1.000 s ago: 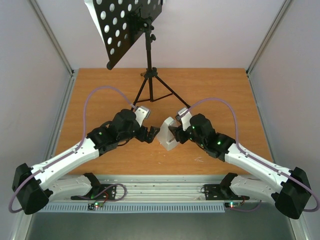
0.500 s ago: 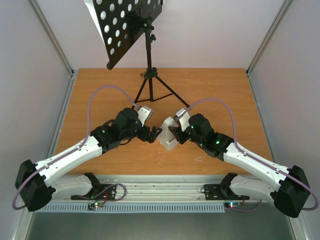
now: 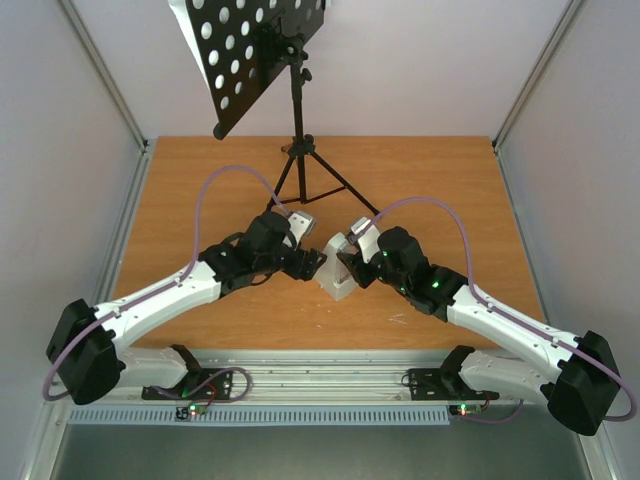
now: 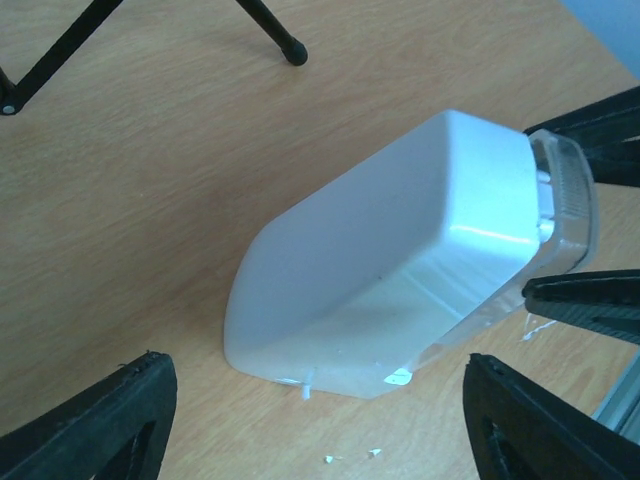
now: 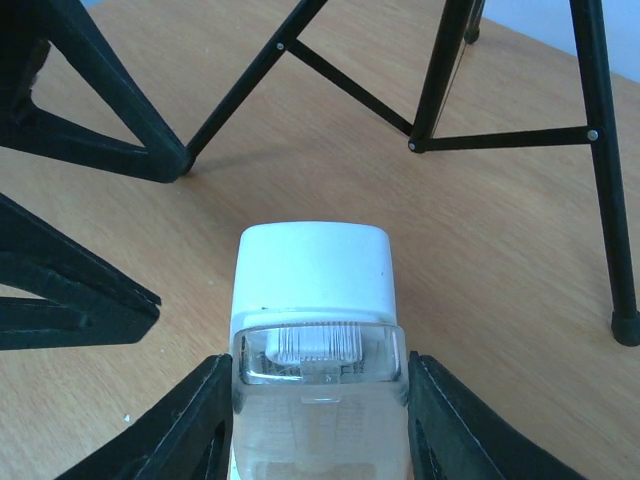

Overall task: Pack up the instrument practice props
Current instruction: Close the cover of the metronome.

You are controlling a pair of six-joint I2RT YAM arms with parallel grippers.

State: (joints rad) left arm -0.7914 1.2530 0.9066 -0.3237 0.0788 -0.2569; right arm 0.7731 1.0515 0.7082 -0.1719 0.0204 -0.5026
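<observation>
Moved since earlier look: left arm is reaching further in over the tabletop (image 3: 200,180), and the left gripper (image 3: 312,263) is now sitting just beside the metronome (image 4: 400,250), where it was standing off before; the right arm is holding about the same place.
Task progress: packing is looking barely begun. No prop is showing as put away, and no case or bag is appearing in any view.
Metronome: held up above the middle of the tabletop, between the two grippers, with its clear front facing the right wrist.
Music stand (image 3: 297,110): standing upright on its tripod toward the far edge, untouched, with the holed desk (image 3: 255,50) tilting above.
Sheet of music: a white edge is showing at the desk's left side, probably the sheet; too little of it is showing to be sure.
Right gripper (image 5: 318,400): fingers are pressing against both sides of the clear front, so it is gripping the metronome.
Left gripper state: jaws are gaping wide and straddling the white body, not touching it.
Arm pose: both arms are stretching low from the near edge, angling inward to meet at the metronome.
Left to do, by my reckoning: everything, starting with the metronome.
</observation>
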